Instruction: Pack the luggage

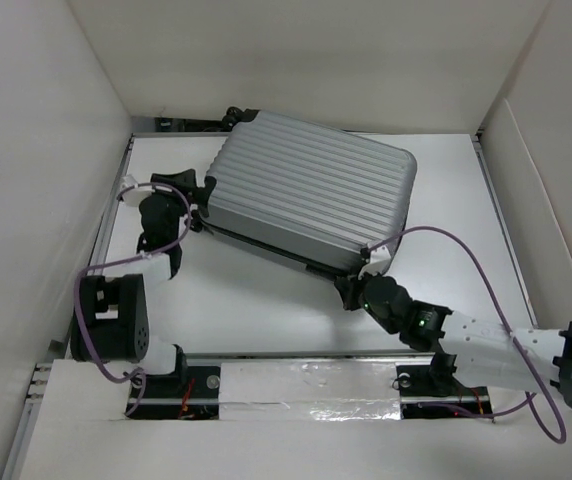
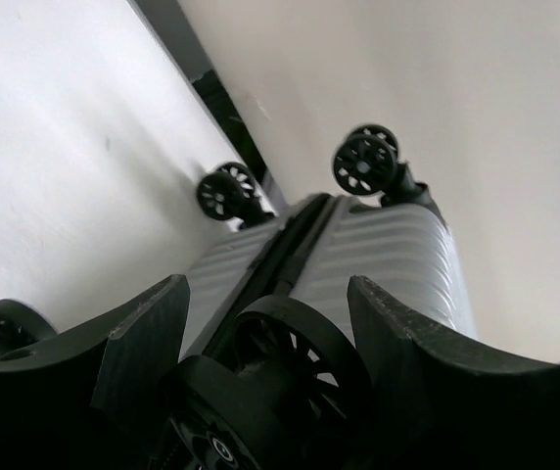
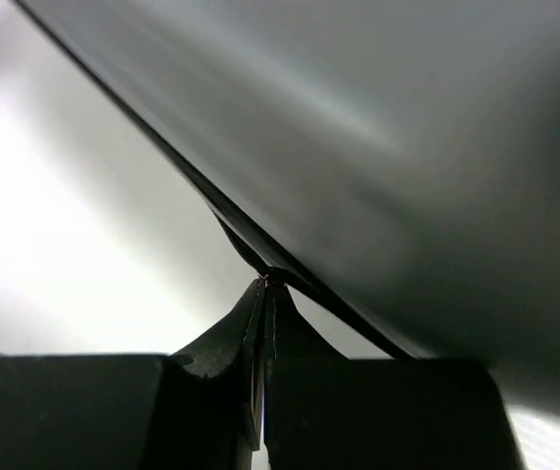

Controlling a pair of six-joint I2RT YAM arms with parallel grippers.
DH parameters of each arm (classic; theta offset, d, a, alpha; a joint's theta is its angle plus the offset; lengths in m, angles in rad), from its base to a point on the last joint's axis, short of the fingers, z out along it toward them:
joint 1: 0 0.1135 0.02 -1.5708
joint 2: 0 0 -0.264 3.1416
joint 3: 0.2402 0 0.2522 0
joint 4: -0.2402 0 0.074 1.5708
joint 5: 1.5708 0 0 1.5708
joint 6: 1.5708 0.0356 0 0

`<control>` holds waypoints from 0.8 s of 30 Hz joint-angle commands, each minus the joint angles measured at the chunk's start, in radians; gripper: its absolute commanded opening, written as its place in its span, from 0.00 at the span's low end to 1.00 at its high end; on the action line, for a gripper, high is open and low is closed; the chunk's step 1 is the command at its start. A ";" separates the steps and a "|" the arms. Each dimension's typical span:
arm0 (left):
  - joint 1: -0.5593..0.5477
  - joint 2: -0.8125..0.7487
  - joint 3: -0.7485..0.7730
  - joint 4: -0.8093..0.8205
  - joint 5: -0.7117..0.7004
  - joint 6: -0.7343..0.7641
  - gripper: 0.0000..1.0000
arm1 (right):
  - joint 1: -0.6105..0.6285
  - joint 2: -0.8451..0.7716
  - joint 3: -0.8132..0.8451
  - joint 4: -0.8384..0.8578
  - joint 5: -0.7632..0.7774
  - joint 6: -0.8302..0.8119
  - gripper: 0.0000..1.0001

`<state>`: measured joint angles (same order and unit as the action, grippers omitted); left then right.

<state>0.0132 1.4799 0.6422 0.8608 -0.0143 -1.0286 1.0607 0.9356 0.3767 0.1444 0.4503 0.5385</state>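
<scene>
Luggage [image 1: 311,190] is shut and lies flat on the table [image 1: 256,300], ribbed shell up, skewed, over the table's far middle. Its wheel end faces the table's left edge and one corner points at the table's near edge. My left claw [image 1: 196,205] sits at that wheel end, over the table's left side. Its fingers [image 2: 143,333] are part-way apart, straddling one black wheel [image 2: 304,357] that fills the gap between them. Reads as clamped on that wheel, though the wrist view hides the actual pad contact. Past it the dark seam between the two shell halves runs straight away from the claw, with two more wheels [image 2: 366,162] at its far end. My right claw [image 1: 351,290] is at the luggage's near corner, right of the table's middle. Its fingers are pressed together, tips against the dark seam line under the shell edge. Can't tell if anything thin is pinched between the tips: the wrist view is too close and blurred. A purple cable [image 1: 476,270] loops off the right arm above the table's right side. White walls [image 1: 36,150] stand round the table.
</scene>
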 commanded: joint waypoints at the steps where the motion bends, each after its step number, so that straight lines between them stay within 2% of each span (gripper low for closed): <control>1: -0.177 -0.087 -0.163 0.165 0.162 0.021 0.00 | 0.008 0.116 0.054 0.185 -0.117 -0.005 0.00; 6: -0.311 -0.261 -0.266 0.124 0.156 0.059 0.00 | 0.035 0.301 0.183 0.288 -0.173 -0.066 0.00; 18: -0.643 -0.731 -0.380 -0.192 0.034 0.053 0.00 | 0.090 0.619 0.369 0.457 -0.294 -0.127 0.00; 22: -0.771 -0.719 -0.404 -0.227 -0.027 0.038 0.00 | 0.120 0.730 0.419 0.524 -0.373 -0.097 0.00; 24: -0.803 -0.692 -0.389 -0.261 -0.083 0.051 0.00 | 0.145 0.736 0.432 0.509 -0.354 -0.095 0.00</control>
<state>-0.5640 0.7696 0.2310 0.6094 -0.5564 -0.9768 1.1416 1.5482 0.7044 0.4492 0.4931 0.3557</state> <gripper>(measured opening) 0.607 0.013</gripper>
